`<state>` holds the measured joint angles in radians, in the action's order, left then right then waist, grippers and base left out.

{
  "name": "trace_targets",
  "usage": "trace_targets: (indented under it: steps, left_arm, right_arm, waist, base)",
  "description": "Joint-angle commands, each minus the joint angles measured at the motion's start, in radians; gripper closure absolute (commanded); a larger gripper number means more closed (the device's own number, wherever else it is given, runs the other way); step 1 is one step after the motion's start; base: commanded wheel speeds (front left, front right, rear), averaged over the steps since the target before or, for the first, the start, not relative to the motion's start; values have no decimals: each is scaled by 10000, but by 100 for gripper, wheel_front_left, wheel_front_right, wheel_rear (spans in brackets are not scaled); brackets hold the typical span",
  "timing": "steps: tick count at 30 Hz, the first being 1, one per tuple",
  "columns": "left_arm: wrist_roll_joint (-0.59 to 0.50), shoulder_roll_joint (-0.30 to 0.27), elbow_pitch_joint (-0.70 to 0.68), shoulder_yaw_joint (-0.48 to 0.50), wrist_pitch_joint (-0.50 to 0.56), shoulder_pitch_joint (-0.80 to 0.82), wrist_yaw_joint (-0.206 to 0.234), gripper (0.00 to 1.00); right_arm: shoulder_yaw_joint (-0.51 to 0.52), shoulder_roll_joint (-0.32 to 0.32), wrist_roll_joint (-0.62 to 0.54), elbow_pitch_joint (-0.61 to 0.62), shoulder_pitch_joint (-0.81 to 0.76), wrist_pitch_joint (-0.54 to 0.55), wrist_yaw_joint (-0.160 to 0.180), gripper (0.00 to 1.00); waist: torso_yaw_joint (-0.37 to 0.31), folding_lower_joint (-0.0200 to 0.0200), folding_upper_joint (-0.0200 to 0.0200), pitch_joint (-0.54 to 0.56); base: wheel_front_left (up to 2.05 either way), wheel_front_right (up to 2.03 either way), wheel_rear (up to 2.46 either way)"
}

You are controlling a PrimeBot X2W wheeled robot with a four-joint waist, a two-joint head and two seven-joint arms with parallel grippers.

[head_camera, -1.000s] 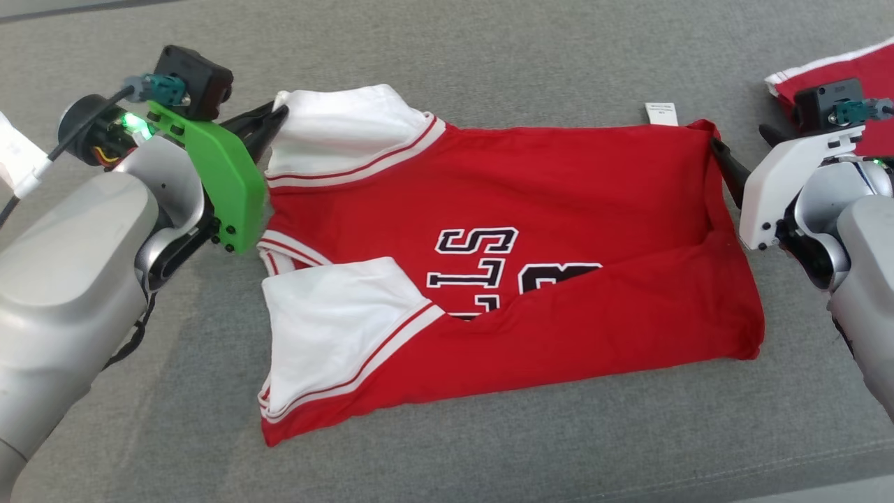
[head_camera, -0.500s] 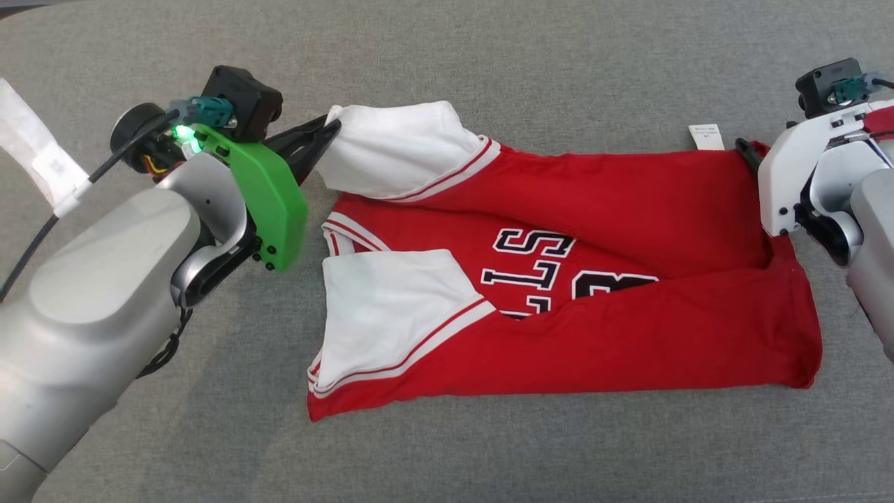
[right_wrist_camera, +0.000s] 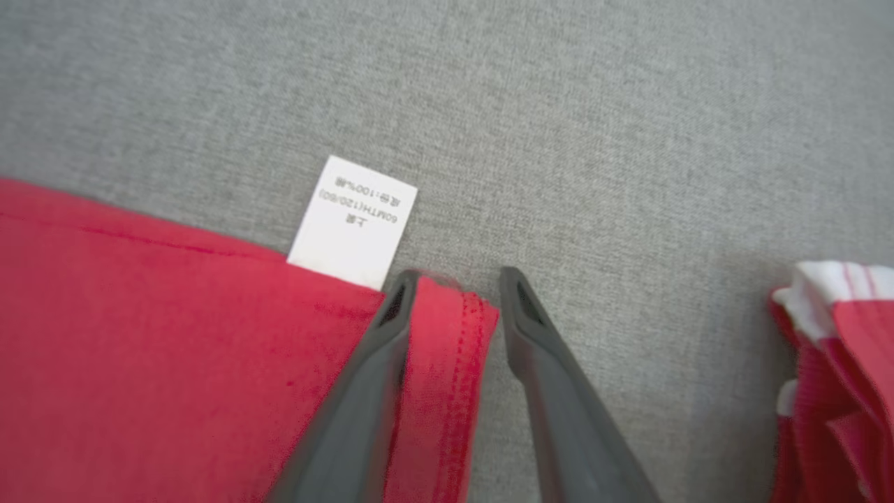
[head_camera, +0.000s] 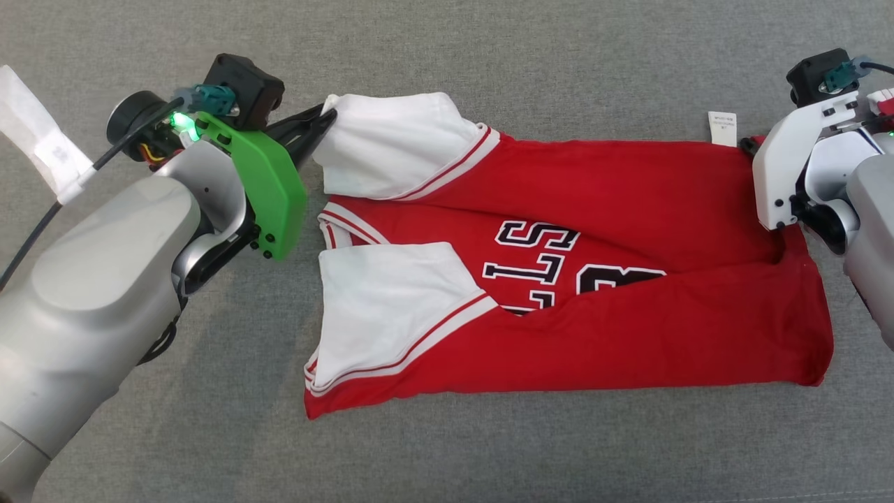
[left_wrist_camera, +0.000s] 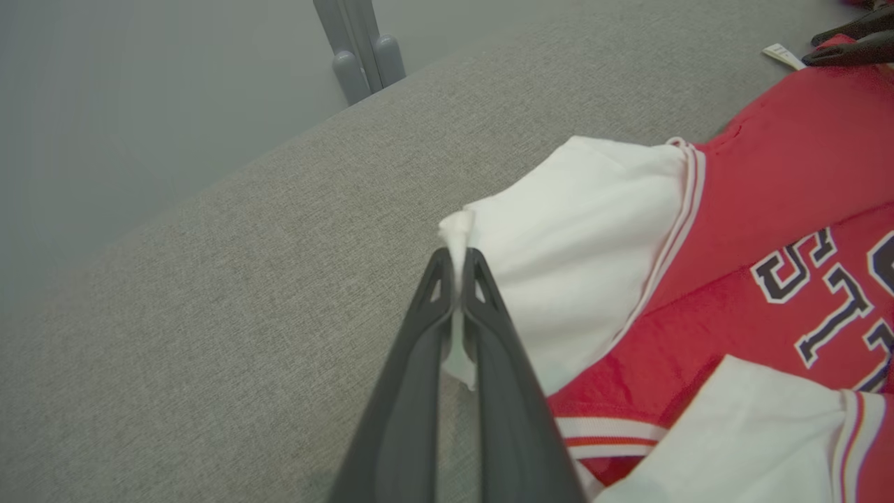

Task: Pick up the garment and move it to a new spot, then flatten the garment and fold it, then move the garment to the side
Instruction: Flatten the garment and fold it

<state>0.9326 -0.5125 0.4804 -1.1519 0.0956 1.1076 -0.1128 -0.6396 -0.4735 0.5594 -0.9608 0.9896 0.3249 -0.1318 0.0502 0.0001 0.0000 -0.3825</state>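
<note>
**Position.** The jersey (head_camera: pixel 559 279) lies across the middle of the grey surface (head_camera: pixel 489 454), with the collar end at 9 o'clock and the hem end at 3 o'clock. Its 6 o'clock half is already turned up over part of the lettering (head_camera: pixel 538 262).

**Hands.** The left hand (left_wrist_camera: pixel 457 260) is clamped tight on the tip of the white sleeve (left_wrist_camera: pixel 573 230) at the jersey's 10 o'clock corner. Only a small tuft of cloth stands above the tips, so the bite looks shallow.

The right hand (right_wrist_camera: pixel 459 276) is at the 2 o'clock corner, jaws parted with the hem (right_wrist_camera: pixel 436 370) between them. One finger is against the cloth and the other stands clear, so nothing is gripped there yet. The label (right_wrist_camera: pixel 353 220) sits just beside the nearer tip.

**Assessment.** The step appears to be taking both far corners to fold the 12 o'clock edge toward 6 o'clock.

**Recommendations.**
- Close the right hand fully on the hem, not the label, before any lift.
- Raise both hands together and level, keeping the edge lightly taut. A hard pull risks slipping the sleeve grip.
- Carry low toward 6 o'clock and lay the edge square.
- Keep clear of the other garment (right_wrist_camera: pixel 831 349) at 3 o'clock.
</note>
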Motion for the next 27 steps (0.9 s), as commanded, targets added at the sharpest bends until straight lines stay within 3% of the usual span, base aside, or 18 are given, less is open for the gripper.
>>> trace_targets:
  steps: [1, 16, 27]
  left_arm:
    - [-3, 3, 130, 35, -45, 145, 84, 100]
    - [-275, 193, 1611, 128, -475, 767, 104, 100]
    - [-733, 916, 3413, 349, -1803, 1863, 216, 100]
  right_arm:
    - [-93, -80, 71, -218, -35, -30, 22, 100]
    - [53, 139, -9, -788, 1204, -1872, 20, 100]
    - [388, 573, -895, -1807, 2392, -4032, 20, 100]
  waist:
    - [-18, -1, 0, 3]
    - [-226, -1, 0, -225]
    - [-262, -1, 0, -538]
  base:
    - [0, 0, 0]
    - [0, 0, 0]
    - [0, 0, 0]
